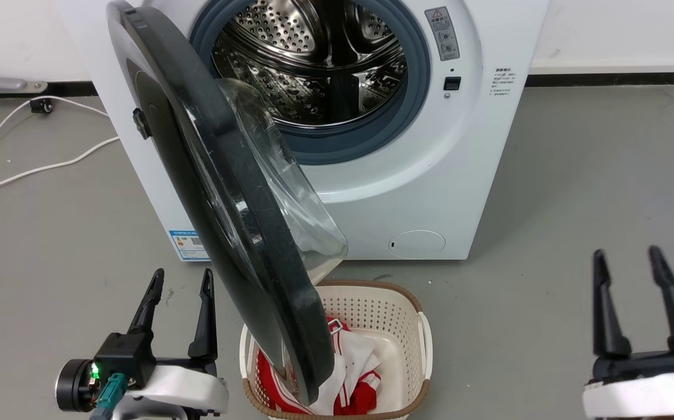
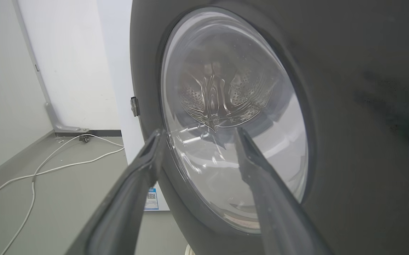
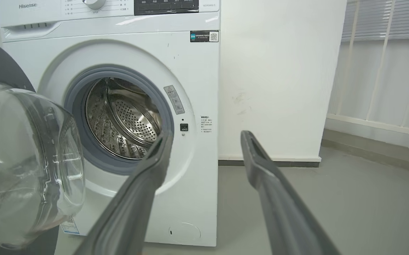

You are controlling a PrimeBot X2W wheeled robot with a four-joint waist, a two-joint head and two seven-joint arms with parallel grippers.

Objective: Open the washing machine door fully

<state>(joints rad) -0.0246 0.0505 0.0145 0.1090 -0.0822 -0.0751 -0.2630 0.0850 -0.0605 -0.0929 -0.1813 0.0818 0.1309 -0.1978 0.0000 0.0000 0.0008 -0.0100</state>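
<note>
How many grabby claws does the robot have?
2. The left gripper is at the head view's lower left, open, beside the washing machine door. The right gripper is at the lower right, open, above the floor.

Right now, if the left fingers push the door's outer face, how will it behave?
The washing machine door will probably swing as one rigid piece rather than flex: it is a thick, solid disc. Its glossy face looks slippery, so the left fingers may skid. It is likely heavy, given the bulging glass bowl.
</note>
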